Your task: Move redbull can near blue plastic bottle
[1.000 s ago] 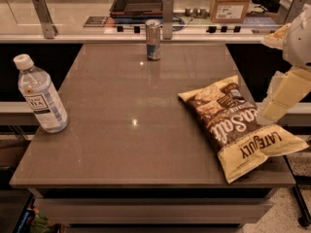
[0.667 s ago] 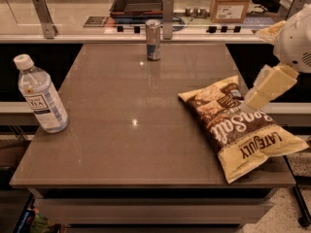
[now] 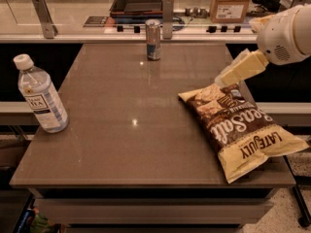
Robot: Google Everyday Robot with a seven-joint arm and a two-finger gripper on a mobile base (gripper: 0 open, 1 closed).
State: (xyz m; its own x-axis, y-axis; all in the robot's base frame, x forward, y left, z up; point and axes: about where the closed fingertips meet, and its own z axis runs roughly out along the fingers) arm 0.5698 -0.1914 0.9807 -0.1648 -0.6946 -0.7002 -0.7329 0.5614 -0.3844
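Redbull can [image 3: 153, 39] stands upright at the far edge of your table [image 3: 131, 144], well apart from the blue plastic bottle [image 3: 40, 93] at the left edge. Your gripper [image 3: 223, 78] hovers at the right, above the chip bag [image 3: 238, 125]; it is spread open

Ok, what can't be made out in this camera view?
Camera view:
The gripper, over the chip bag at the right of the table: its arm is cut off by the right edge.
The redbull can, far edge: lettering too small to read.
The blue plastic bottle, left edge: label text too small to read.
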